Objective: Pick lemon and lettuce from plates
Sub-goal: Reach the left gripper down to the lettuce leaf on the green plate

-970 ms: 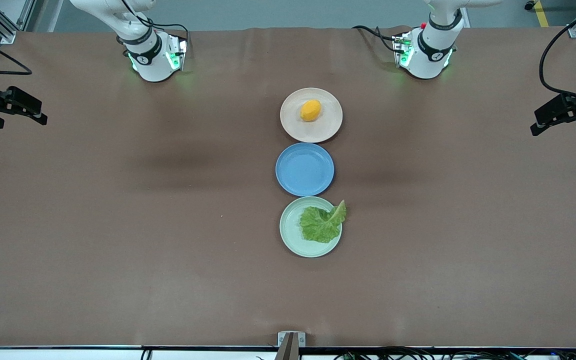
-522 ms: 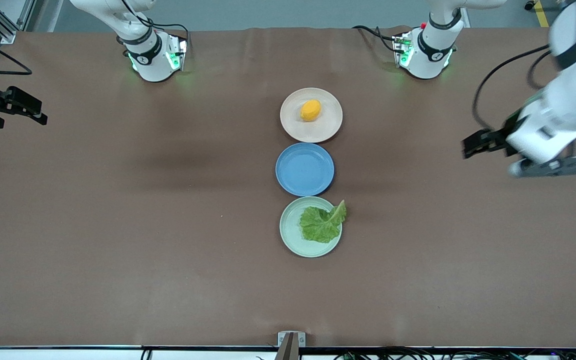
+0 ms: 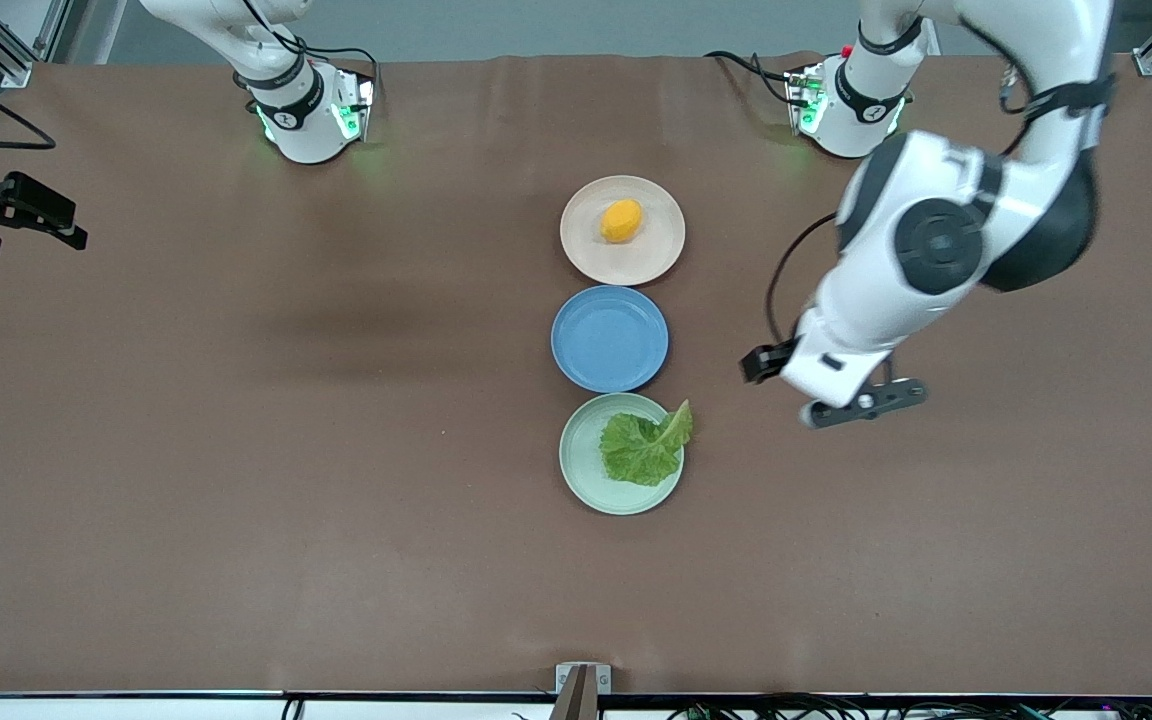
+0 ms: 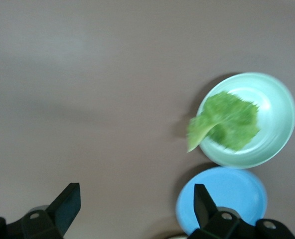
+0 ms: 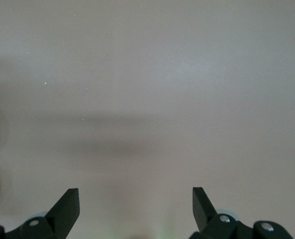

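The lemon (image 3: 621,220) lies on the beige-pink plate (image 3: 656,255), the plate nearest the robots' bases. The lettuce (image 3: 644,447) lies on the mint green plate (image 3: 581,470), nearest the front camera, with its paler stem end over the rim. My left gripper (image 3: 771,368) is open and empty, up over bare table beside the blue plate and the green plate, toward the left arm's end. In the left wrist view my gripper (image 4: 136,206) is open, with the lettuce (image 4: 227,122) and green plate (image 4: 282,99) ahead. My right gripper (image 3: 61,222) waits open and empty at the right arm's end (image 5: 136,206).
An empty blue plate (image 3: 609,338) sits between the two task plates, and it also shows in the left wrist view (image 4: 232,194). The three plates form a row in the middle of the brown table (image 3: 236,450). The left arm's elbow (image 3: 946,240) hangs over the table.
My left arm has swung from the table's end in toward the row of plates, and its gripper now hangs beside the blue and green plates. My right gripper has barely shifted.
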Controlling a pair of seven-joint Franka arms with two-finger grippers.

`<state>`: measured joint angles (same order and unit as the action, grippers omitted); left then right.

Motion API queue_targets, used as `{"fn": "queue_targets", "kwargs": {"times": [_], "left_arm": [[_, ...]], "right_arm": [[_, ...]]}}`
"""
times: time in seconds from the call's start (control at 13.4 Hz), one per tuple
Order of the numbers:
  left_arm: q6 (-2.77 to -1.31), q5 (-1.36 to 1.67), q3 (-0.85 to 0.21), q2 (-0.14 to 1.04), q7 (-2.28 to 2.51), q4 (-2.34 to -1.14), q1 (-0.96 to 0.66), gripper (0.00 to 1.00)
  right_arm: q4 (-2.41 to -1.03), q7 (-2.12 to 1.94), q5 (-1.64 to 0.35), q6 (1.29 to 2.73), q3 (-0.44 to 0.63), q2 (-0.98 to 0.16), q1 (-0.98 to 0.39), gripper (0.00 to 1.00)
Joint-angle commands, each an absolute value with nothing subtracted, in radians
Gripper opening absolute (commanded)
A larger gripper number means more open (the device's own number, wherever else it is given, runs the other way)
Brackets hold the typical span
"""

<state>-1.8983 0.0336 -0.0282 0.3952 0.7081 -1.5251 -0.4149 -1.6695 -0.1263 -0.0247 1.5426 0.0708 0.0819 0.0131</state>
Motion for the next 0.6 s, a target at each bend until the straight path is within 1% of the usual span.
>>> {"fn": "queue_targets", "kwargs": {"times": [0.0, 0.07, 0.15, 0.3, 0.45, 0.52], "left_arm": [[-2.009, 0.044, -0.021, 0.515, 0.901, -1.448, -0.469, 1.00], [-2.064, 0.046, -0.023, 0.550, 1.001, -1.430, -0.482, 1.00], [-2.101, 0.046, -0.025, 0.577, 1.081, -1.418, -0.497, 1.00], [-2.166, 0.048, -0.025, 0.629, 1.254, -1.398, -0.520, 1.00], [-2.235, 0.069, -0.025, 0.669, 1.458, -1.397, -0.526, 1.00], [-2.290, 0.072, -0.025, 0.696, 1.592, -1.394, -0.529, 1.00]], "right_arm": [[-1.658, -0.124, -0.023, 1.574, 0.067, -0.004, 0.023, 1.00], [-1.654, -0.127, -0.017, 1.586, 0.067, -0.062, 0.023, 1.00], [-1.617, -0.133, -0.015, 1.576, 0.069, -0.139, 0.028, 1.00], [-1.614, -0.101, -0.034, 1.548, 0.064, -0.124, 0.023, 1.00], [-1.630, 0.057, -0.104, 1.526, 0.060, -0.106, 0.003, 1.00], [-1.653, 0.154, -0.126, 1.531, 0.060, -0.082, -0.030, 1.00]]}}
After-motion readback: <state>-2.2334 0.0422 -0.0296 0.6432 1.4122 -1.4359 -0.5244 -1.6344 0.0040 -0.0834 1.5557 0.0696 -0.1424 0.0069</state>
